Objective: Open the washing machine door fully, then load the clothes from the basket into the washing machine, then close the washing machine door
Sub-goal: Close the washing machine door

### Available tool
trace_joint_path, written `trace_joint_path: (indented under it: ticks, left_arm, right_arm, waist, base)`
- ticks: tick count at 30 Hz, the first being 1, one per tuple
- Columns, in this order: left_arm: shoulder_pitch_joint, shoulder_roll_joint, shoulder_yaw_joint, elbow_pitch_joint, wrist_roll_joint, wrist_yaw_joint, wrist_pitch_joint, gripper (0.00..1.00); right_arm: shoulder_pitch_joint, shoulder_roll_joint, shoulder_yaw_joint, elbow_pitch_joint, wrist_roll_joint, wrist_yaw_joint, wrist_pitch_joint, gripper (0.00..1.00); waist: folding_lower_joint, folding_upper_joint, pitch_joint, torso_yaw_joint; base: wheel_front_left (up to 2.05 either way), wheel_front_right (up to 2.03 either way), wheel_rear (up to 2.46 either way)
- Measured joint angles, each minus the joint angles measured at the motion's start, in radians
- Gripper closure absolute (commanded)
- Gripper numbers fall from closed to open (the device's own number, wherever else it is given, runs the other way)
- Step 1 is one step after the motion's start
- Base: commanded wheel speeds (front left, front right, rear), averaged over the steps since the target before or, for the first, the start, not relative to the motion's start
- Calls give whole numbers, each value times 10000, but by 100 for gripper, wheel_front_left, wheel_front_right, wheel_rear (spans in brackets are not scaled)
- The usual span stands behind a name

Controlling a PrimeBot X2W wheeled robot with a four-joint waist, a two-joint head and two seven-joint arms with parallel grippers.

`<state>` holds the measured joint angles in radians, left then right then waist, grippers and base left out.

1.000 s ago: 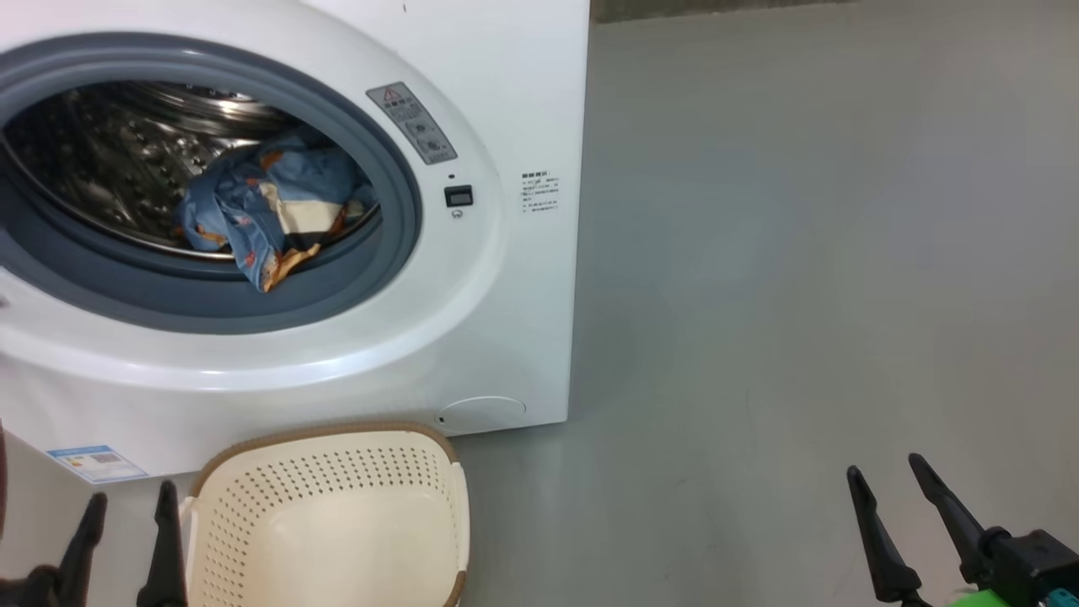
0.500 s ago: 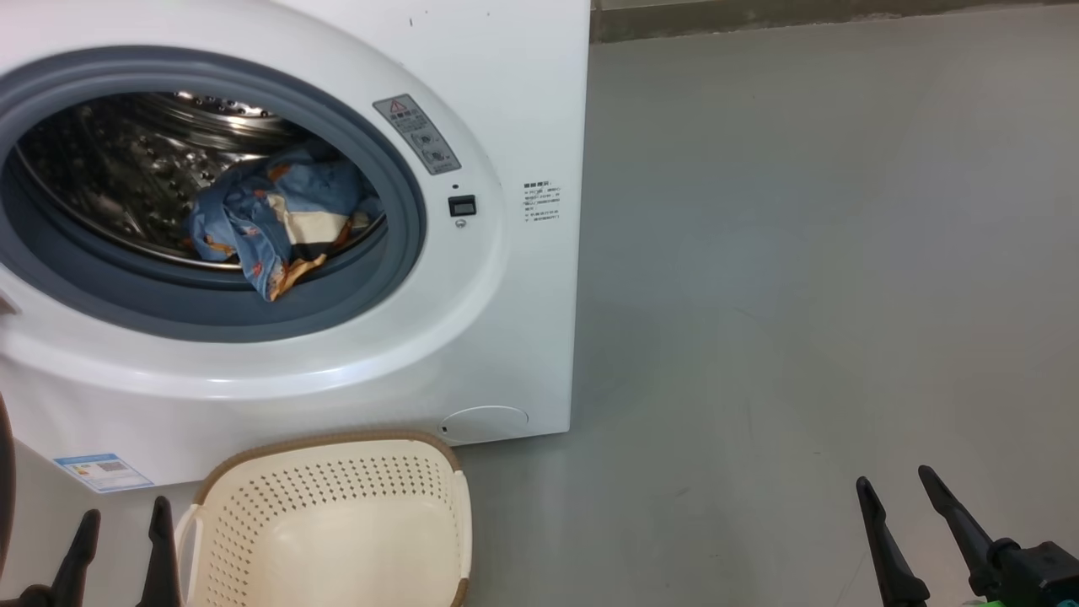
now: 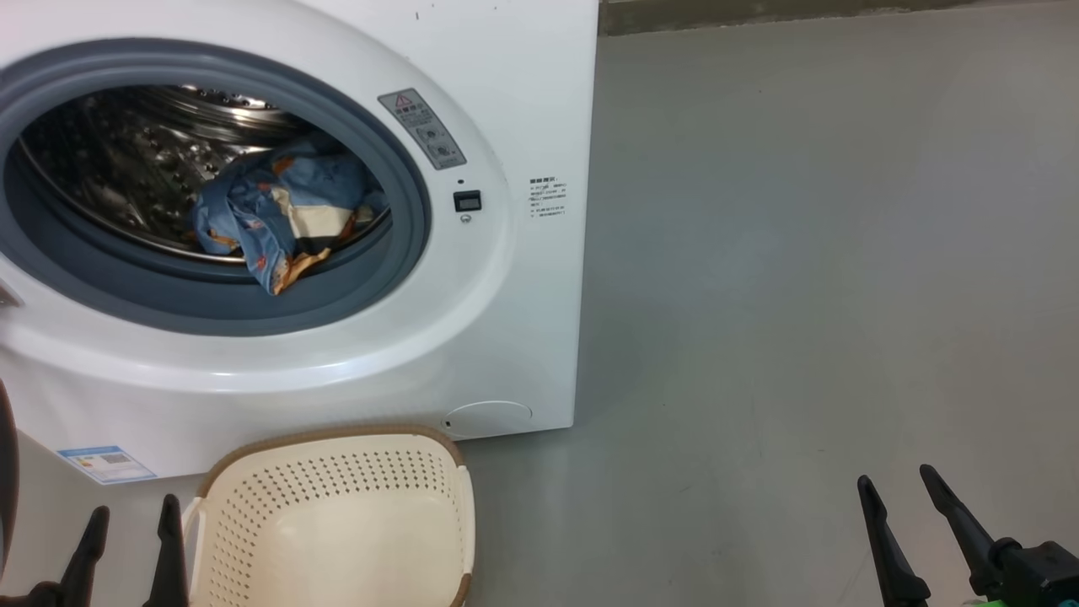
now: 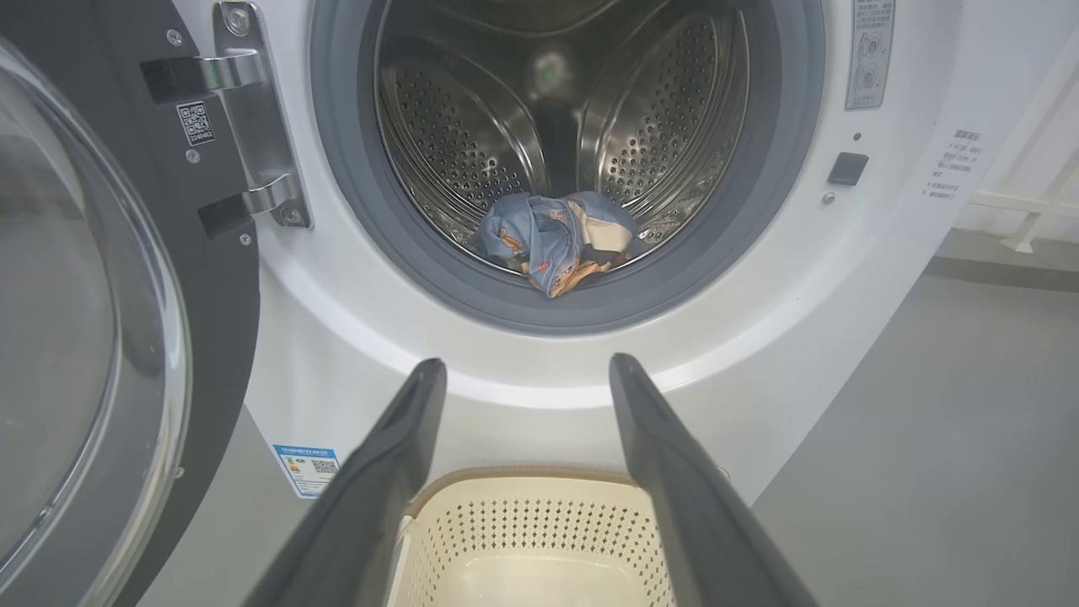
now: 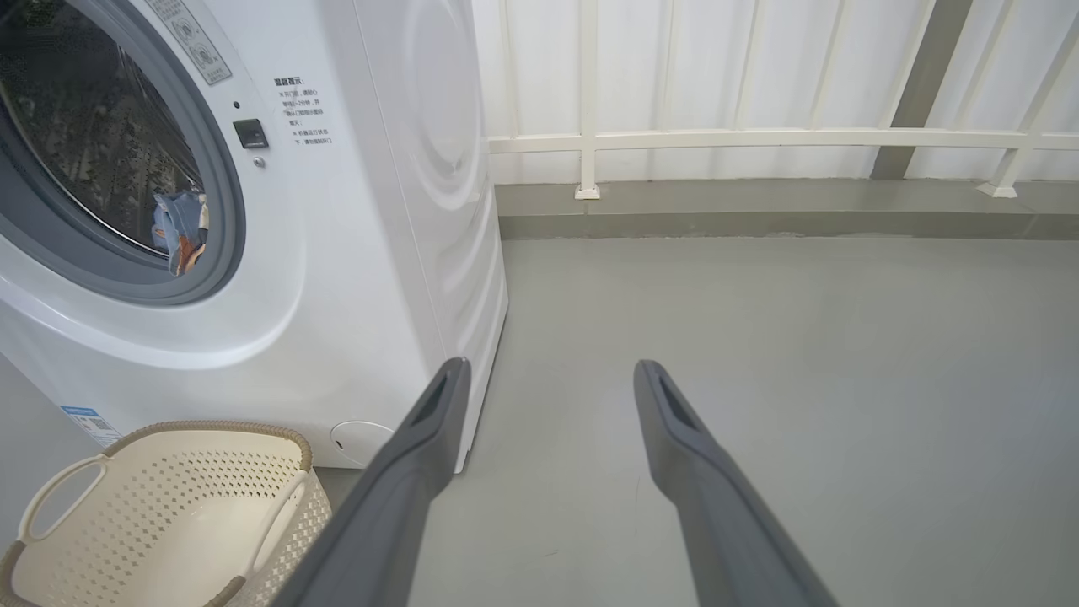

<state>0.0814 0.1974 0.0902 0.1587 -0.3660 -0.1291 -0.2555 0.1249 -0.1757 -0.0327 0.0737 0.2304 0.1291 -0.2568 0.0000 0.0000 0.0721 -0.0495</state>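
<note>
Far left, the washing machine door is swung wide on its metal hinge, black rim and bulging glass turned out from the opening, so the mouth is free for loading. The left tool sits low at the lower left of the head view, fingers spread with nothing between them, just left of the basket. It looks parked there, close to both basket and door. The basket stands on the floor right against the foot of the washing machine, below the opening for a short lift up. It's cream perforated plastic with a brown woven rim, and what shows of its inside is bare bottom with no fabric. The clothes are inside the steel drum, bunched at the front lower right. They're light blue cloth with small orange-brown prints and a cream patch, crumpled in one heap. One tail hangs over the drum lip onto the grey gasket, so my guess is it could get pinched when the door shuts. Loading looks done and closing the door looks like the step left, probably a job for the left tool since the door is on that side. Right of the opening are a warning label and a small dark latch slot. Far right, the right tool hangs over bare floor, fingers spread and holding nothing, well apart from the machine and out of the way.
</note>
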Motion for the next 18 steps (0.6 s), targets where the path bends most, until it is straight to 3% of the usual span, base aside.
trace_joint_path:
  ticks: [8, 18]
  left_arm:
    - [-9, 6, -42, 27, 4, 0, 0, 0]
    - [-10, 13, -63, -125, 15, 0, 0, 0]
  right_arm:
    - [-3, 69, -17, -38, -2, 0, 0, 0]
    - [-3, 84, -71, -46, -2, 0, 0, 0]
  waist:
    - [0, 0, 32, 6]
    - [0, 0, 25, -9]
  base:
    - [-39, 39, 0]
    - [-145, 145, 0]
